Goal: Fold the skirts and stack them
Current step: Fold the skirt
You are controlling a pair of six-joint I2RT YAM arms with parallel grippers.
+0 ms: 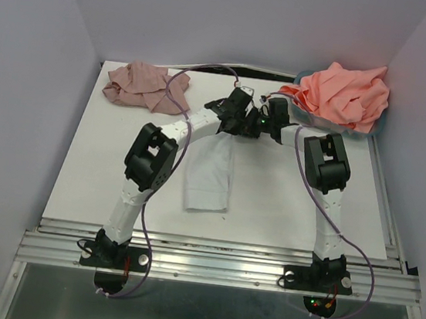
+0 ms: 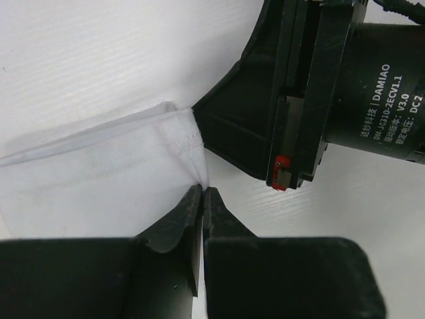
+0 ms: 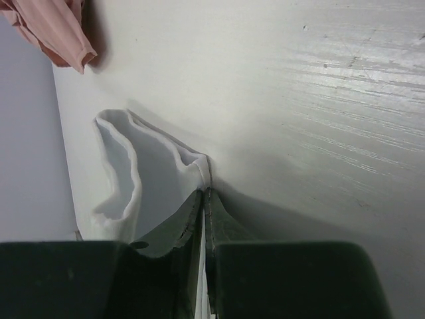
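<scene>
Pale white-blue skirt point(image 1: 209, 178) lies flat on the white counter point(image 1: 308, 210), folded into a long narrow strip. One short end points at the arm bases, the other at the far wall. Near end is loose and squared off. Far end is where both arms meet.

Left end effector point(image 1: 231, 127): jaws pressed together, pinching the skirt. Left wrist view shows the tips point(image 2: 202, 193) nipping the stitched hem corner point(image 2: 99, 166), with the cloth fanning out to the left of them. The right arm's black motor housing point(image 2: 372, 86) sits just beyond that corner, close in.

Right end effector point(image 1: 252, 129): jaws also pressed together on the skirt. Right wrist view has the tips point(image 3: 206, 194) clamped on a corner of the layered edge point(image 3: 146, 173), with the layers gaping open in a loop to the left of the tips.

In the top view the two wrists overlap in one black cluster, so the exact tip positions there are approximate. They're just beside each other at the skirt's far end.

Other garments, relative to the pale skirt:
- Mauve-pink skirt point(image 1: 136, 85): crumpled heap, far-left of it, well apart, on the counter.
- Coral-salmon cloth point(image 1: 345, 98): piled in the teal basket point(image 1: 322, 125), far-right of it, spilling over the rim.
</scene>
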